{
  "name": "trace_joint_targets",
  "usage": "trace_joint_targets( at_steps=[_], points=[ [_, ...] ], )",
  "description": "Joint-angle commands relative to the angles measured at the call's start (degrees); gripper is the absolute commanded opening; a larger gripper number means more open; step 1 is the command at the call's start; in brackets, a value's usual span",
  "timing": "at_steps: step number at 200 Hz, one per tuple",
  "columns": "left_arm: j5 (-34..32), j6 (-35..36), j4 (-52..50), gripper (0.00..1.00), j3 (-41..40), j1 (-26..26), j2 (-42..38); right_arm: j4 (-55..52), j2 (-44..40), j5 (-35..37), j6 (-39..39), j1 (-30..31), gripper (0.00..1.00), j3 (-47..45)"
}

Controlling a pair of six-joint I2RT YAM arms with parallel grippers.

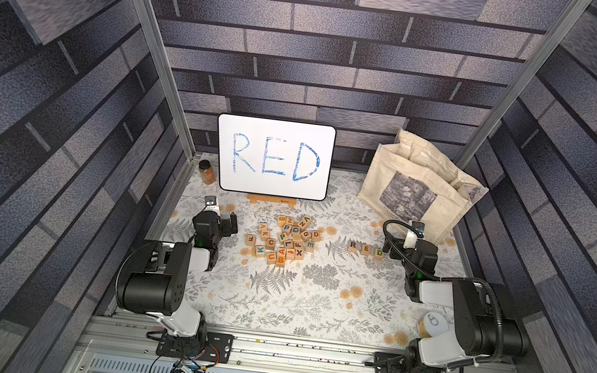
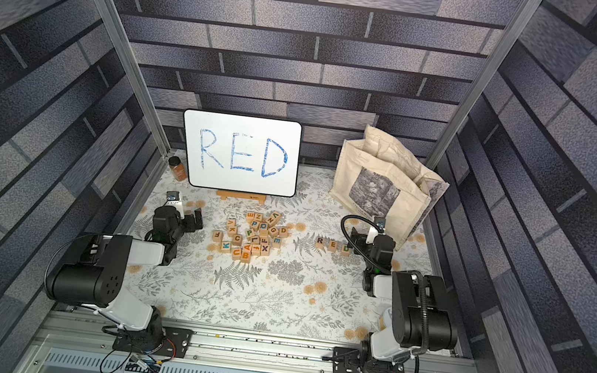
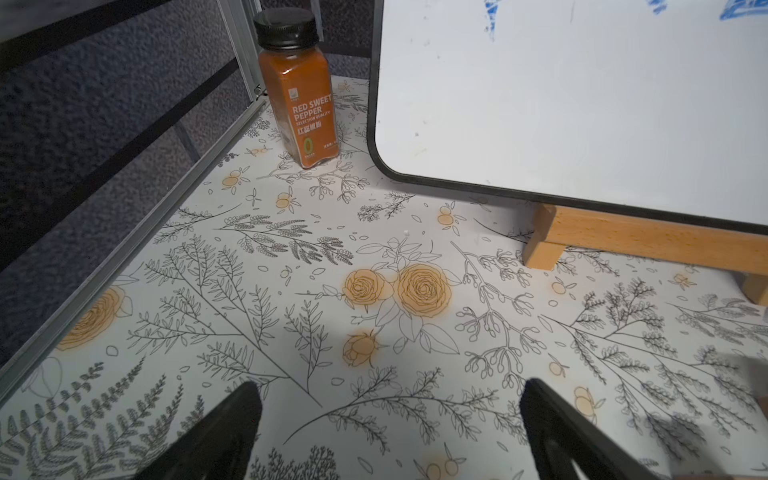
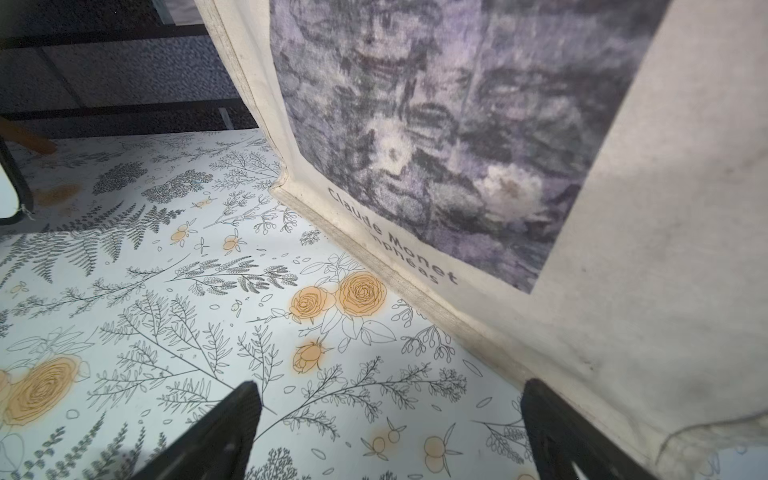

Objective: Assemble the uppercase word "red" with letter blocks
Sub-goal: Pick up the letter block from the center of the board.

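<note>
I judge the word done. Three small light-wood cubes stand in a row on the right side of the floral-print tablecloth [image 1: 274, 308]. From left to right they are the dark-lettered R cube [image 1: 352, 246], the E cube [image 1: 366, 249] and the green-lettered D cube [image 1: 379, 254]. They sit close together, but I cannot tell whether they touch.

My right claw [image 4: 390, 386] has its jaws spread wide with nothing between them, only tablecloth. In both top views it sits just right of the D cube, so the main risk is my own arm. A careless swing leftward as I pull back would shove the D cube into its neighbours and break the row. My outer finger is also right against the cream canvas tote bag with the grey print [image 4: 665, 249], and a snag there could jerk me sideways.

My left claw [image 3: 390, 386] is likewise spread wide and empty, at the far left near the orange spice jar with the black cap [image 3: 297, 104]. It is well apart from the heap of spare wooden letter cubes [image 1: 284, 242] at the centre.
</note>
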Motion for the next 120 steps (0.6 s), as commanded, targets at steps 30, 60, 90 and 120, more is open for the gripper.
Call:
trace_joint_targets(
  at_steps=[30,60,90,120],
  points=[
    [1.38,0.54,0.71,1.0,0.03,0.51,-0.68,1.41,0.14,0.13,-0.2,-0.25,1.0,-0.34],
    [1.38,0.49,0.77,1.0,0.05,0.45,-0.68,1.41,0.17,0.11,-0.11,-0.25,1.0,-0.33],
    [1.62,0.39,0.76,1.0,0.07,0.56,-0.68,1.43,0.1,0.13,-0.08,-0.25,1.0,-0.26],
    [1.69,0.45,0.59,1.0,0.18,0.58,-0.61,1.41,0.08,0.13,-0.16,-0.25,1.0,-0.33]
  ],
)
